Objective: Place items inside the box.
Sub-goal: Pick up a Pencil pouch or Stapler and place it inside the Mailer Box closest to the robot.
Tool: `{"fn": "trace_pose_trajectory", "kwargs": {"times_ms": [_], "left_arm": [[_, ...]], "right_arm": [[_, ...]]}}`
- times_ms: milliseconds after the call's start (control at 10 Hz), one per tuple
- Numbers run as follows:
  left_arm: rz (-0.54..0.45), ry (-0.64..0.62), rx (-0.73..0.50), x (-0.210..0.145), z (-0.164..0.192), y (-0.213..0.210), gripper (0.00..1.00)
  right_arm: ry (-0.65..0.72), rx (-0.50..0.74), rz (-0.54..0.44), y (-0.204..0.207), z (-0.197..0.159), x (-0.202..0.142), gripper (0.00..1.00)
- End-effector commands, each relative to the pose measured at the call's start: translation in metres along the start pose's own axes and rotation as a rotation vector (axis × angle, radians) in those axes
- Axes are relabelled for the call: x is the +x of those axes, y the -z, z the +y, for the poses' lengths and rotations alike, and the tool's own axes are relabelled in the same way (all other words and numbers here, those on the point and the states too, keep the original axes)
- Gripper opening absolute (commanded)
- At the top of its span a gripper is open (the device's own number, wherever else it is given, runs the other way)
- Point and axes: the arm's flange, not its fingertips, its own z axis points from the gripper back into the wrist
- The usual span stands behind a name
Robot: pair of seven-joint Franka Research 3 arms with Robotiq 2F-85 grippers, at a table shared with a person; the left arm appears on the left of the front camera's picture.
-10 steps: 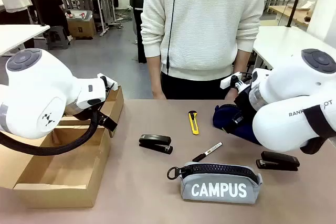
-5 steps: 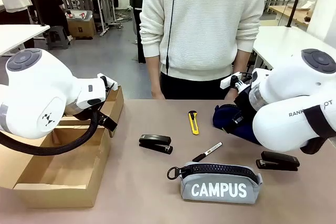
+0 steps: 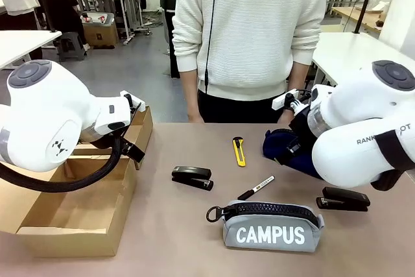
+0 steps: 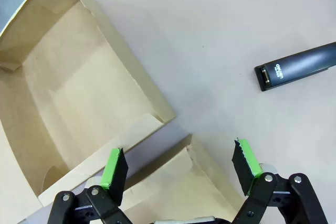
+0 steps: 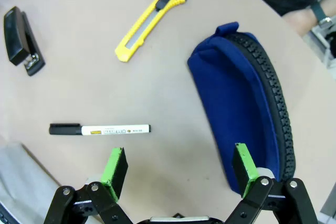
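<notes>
Green pads of the left gripper [image 4: 181, 163] stand spread wide with nothing between them, hanging over a flap of the cardboard box [image 4: 79, 93], whose open inside lies ahead of the fingers. One black stapler [image 4: 299, 66] rests on the table [image 4: 210, 35] beyond the box's rim, off to one side. The right gripper [image 5: 178, 169] is likewise spread and empty above the table. The navy pouch [image 5: 236, 114] lies just ahead of one pad, the black marker [image 5: 100, 129] just ahead of the other, and the yellow utility knife [image 5: 149, 24] farther out between them. A grey pouch [image 3: 272, 228] lettered CAMPUS and a second stapler [image 3: 343, 199] lie outside the box.
</notes>
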Motion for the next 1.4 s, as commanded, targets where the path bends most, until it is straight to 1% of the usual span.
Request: {"fn": "trace_pose_trajectory", "kwargs": {"times_ms": [0, 100, 200, 300, 400, 500, 600, 700, 800, 900, 1300], "left_arm": [[0.0, 0.0, 0.0, 0.0, 0.0, 0.0, 1.0], [0.0, 0.0, 0.0, 0.0, 0.0, 0.0, 1.0], [0.152, 0.061, 0.007, 0.024, 0.004, -0.042, 1.0], [0.216, 0.084, 0.098, 0.053, 0.01, -0.065, 1.0], [0.356, 0.086, 0.18, 0.088, 0.021, -0.098, 1.0], [0.358, 0.023, 0.227, 0.103, 0.02, -0.138, 1.0], [0.475, -0.011, 0.159, 0.135, 0.032, -0.174, 1.0], [0.541, -0.112, 0.075, 0.14, 0.034, -0.198, 1.0], [0.492, -0.258, -0.033, 0.144, 0.045, -0.208, 1.0], [0.42, -0.015, 0.189, 0.107, 0.037, -0.173, 1.0], [0.42, -0.015, 0.189, 0.107, 0.037, -0.173, 1.0]], "right_arm": [[0.001, 0.0, 0.0, 0.0, 0.0, 0.0, 1.0], [0.0, 0.0, 0.0, 0.0, 0.0, 0.0, 1.0], [-0.02, 0.043, 0.053, -0.015, -0.005, 0.006, 1.0], [-0.003, 0.129, 0.138, -0.039, -0.015, 0.011, 1.0], [0.07, 0.2, 0.176, -0.076, -0.025, 0.013, 1.0], [0.173, 0.229, 0.208, -0.121, -0.04, 0.008, 1.0], [0.315, 0.253, 0.18, -0.169, -0.058, -0.007, 1.0], [0.456, 0.252, 0.123, -0.206, -0.079, -0.029, 1.0], [0.605, 0.164, 0.028, -0.224, -0.099, -0.055, 1.0], [0.277, 0.267, 0.168, -0.167, -0.053, -0.015, 1.0], [0.277, 0.267, 0.168, -0.167, -0.053, -0.015, 1.0]]}}
